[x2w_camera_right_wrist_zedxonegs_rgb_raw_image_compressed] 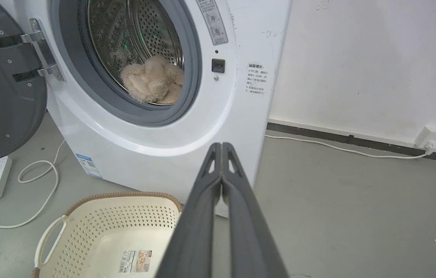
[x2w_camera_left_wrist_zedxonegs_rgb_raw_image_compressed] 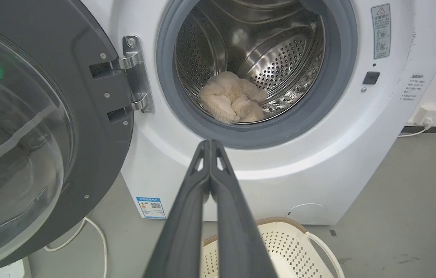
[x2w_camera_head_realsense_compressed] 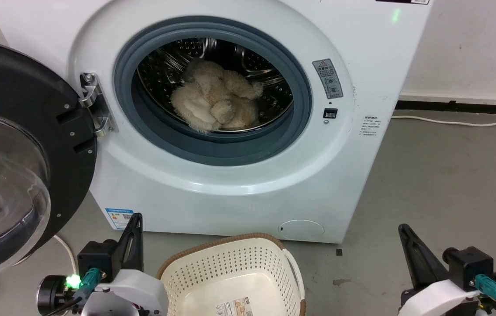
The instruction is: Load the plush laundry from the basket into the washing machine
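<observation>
Fluffy cream-beige plush toy (x2w_camera_head_realsense_compressed: 215,103) lies in white front-loading washer's (x2w_camera_head_realsense_compressed: 362,52) drum; oval cream basket (x2w_camera_head_realsense_compressed: 230,263) empty. L gripper (x2w_camera_left_wrist_zedxonegs_rgb_raw_image_compressed: 210,143), R gripper (x2w_camera_right_wrist_zedxonegs_rgb_raw_image_compressed: 222,146) pressed together, bare; we'd check fur clears seal.

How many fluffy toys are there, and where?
1. The plush laundry lies inside the washing machine. The basket in front of it holds none in its visible part.

Warning-triangle sticker (x2w_camera_left_wrist_zedxonegs_rgb_raw_image_compressed: 380,31) on washing machine (x2w_camera_left_wrist_zedxonegs_rgb_raw_image_compressed: 318,162)
</observation>
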`<state>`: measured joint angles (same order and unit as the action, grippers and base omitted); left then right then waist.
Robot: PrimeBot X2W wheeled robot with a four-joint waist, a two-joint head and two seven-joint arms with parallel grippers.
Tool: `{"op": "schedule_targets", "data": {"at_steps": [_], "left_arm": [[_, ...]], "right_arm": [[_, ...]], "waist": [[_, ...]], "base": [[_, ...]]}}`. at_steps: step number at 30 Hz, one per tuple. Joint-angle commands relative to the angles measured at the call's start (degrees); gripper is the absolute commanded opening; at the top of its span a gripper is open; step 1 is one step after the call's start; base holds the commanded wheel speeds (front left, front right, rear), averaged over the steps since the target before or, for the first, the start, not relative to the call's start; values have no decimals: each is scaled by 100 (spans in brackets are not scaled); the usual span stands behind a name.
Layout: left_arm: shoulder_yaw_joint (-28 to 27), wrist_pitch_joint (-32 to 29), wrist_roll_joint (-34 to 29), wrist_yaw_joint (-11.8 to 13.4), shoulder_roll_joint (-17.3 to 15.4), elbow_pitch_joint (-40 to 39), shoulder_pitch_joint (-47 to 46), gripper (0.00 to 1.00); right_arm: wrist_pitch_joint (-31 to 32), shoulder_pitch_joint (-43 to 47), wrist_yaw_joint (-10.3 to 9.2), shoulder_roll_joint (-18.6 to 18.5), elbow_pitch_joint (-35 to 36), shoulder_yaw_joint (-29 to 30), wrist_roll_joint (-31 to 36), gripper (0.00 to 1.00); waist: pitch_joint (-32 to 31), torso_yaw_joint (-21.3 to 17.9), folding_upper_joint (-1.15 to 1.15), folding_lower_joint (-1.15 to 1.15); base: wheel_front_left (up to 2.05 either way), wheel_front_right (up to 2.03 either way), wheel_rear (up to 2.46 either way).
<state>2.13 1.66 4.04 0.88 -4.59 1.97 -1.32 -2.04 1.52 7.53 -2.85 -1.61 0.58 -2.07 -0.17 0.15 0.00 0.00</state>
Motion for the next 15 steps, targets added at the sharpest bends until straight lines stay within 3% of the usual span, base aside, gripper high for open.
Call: {"op": "schedule_targets", "data": {"at_steps": [1, 15], "left_arm": [[-51, -26, -88, -20, 29, -53, 79, 0], [-211, -165, -400, -88, 169, -196, 132, 0]], "right_arm": [[43, -86, -4, -2, 55, -22, 46, 0], [202, -152, -4, -3, 160, -57, 205, 0]], "waist": [[1, -1, 0, 0], [17, -15, 0, 0]], "base": [[0, 0, 0], [0, 0, 0]]}}
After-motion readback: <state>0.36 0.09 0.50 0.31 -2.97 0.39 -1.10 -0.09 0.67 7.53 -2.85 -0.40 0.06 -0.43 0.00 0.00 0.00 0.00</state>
